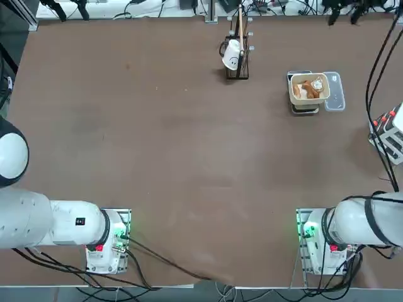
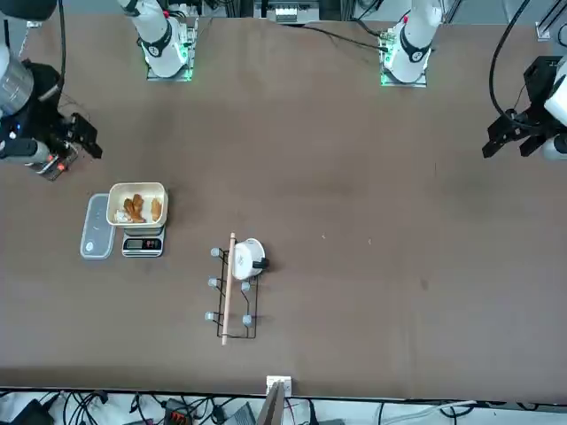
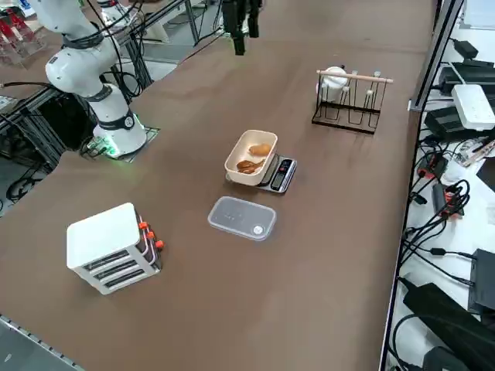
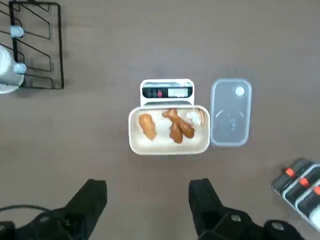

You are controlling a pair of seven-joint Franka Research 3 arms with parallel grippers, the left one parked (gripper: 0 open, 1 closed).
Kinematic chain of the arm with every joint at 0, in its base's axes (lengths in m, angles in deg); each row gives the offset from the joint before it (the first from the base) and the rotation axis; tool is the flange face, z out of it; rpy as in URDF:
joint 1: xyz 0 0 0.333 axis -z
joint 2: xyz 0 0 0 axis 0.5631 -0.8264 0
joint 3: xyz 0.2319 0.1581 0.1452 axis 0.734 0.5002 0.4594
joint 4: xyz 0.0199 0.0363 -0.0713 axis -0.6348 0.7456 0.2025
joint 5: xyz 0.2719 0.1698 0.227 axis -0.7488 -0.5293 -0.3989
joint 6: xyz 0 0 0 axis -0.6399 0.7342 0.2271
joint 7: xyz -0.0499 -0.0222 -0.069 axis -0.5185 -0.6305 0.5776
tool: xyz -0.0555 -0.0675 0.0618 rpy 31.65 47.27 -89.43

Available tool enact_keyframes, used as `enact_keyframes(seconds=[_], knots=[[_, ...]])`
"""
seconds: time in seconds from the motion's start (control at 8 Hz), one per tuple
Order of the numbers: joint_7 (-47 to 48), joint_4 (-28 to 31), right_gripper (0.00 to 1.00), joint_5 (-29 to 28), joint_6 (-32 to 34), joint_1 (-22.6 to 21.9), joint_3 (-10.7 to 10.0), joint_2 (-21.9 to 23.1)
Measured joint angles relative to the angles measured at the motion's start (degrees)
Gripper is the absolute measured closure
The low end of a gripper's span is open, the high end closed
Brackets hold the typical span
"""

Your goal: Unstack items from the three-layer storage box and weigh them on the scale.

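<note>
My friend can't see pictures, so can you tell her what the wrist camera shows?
A cream bowl of orange-brown items sits on a scale, with a clear tray beside it. The open right gripper hangs above the brown table, holding nothing. A dark rack and the storage box show at the edges.

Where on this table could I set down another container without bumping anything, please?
The broad brown stretch between the dark rack and the arm bases is bare. It is crowded where the cream bowl sits on the scale beside the clear tray, with the storage box nearby. The open right gripper hangs above the bowl.
</note>
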Motion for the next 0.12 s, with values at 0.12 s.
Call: enact_keyframes(seconds=[0.12], knots=[[0.0,-0.1,0.0,-0.9,1.2,0.4,-0.3,0.3]])
